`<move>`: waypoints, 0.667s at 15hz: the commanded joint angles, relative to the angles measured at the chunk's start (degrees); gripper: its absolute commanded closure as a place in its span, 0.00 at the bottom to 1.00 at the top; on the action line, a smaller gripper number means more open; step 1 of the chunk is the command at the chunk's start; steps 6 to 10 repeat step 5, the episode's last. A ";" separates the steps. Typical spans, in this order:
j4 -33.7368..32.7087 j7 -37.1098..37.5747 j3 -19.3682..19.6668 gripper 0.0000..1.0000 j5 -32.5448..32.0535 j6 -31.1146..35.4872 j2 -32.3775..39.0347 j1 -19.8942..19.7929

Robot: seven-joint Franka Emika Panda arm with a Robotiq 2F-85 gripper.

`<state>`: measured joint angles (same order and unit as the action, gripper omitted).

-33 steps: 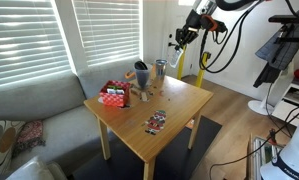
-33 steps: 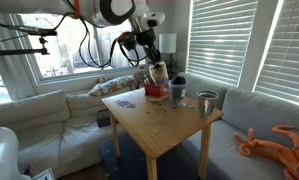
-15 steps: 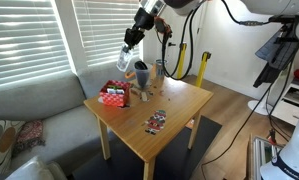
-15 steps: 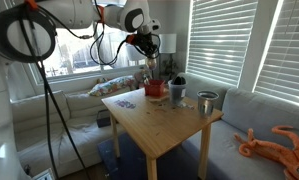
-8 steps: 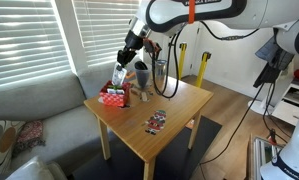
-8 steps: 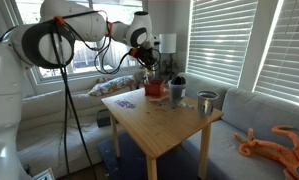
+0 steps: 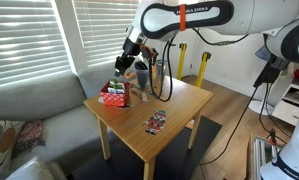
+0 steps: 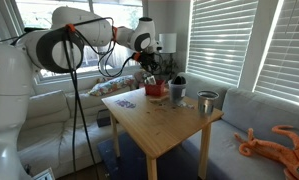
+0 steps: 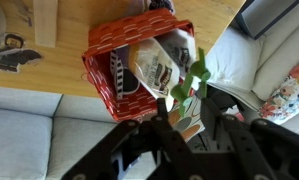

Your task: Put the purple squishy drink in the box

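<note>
My gripper (image 7: 122, 66) is letting go of the squishy drink (image 9: 188, 98), a pale soft thing with a green top and orange markings, just above the red box (image 7: 114, 97). In the wrist view the drink shows beyond the opening jaws (image 9: 189, 122) at the near edge of the red box (image 9: 101, 68). That box has white markings and holds a brown-and-white packet (image 9: 155, 60). In an exterior view the gripper (image 8: 149, 72) hovers over the box (image 8: 155, 91) at the table's far corner.
On the wooden table (image 7: 179, 100) stand a dark cup (image 7: 141, 75) and a metal cup (image 7: 160, 68) behind the box. A flat sticker (image 7: 155, 122) lies near the front. A grey sofa (image 7: 34, 105) runs beside the table, and an orange plush (image 8: 277, 140) lies on a cushion.
The arm has swung from high at the back over to the box and come down, carrying the drink. The arm now hangs lower and closer over the red box.
</note>
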<state>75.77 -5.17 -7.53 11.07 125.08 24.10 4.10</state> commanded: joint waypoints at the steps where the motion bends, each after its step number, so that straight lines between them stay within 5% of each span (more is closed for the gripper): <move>1: -6.40 -4.01 -1.39 0.28 0.38 -5.74 -1.12 -0.02; 2: -2.64 -1.66 -0.34 0.20 0.03 -2.13 -0.25 0.02; 3: -3.50 -1.88 -0.48 0.39 0.03 -2.59 -0.60 0.03; 5: -3.18 -1.83 -0.46 0.24 0.03 -2.58 -0.66 -0.03; 10: -3.18 -1.83 -0.46 0.24 0.03 -2.58 -0.66 -0.03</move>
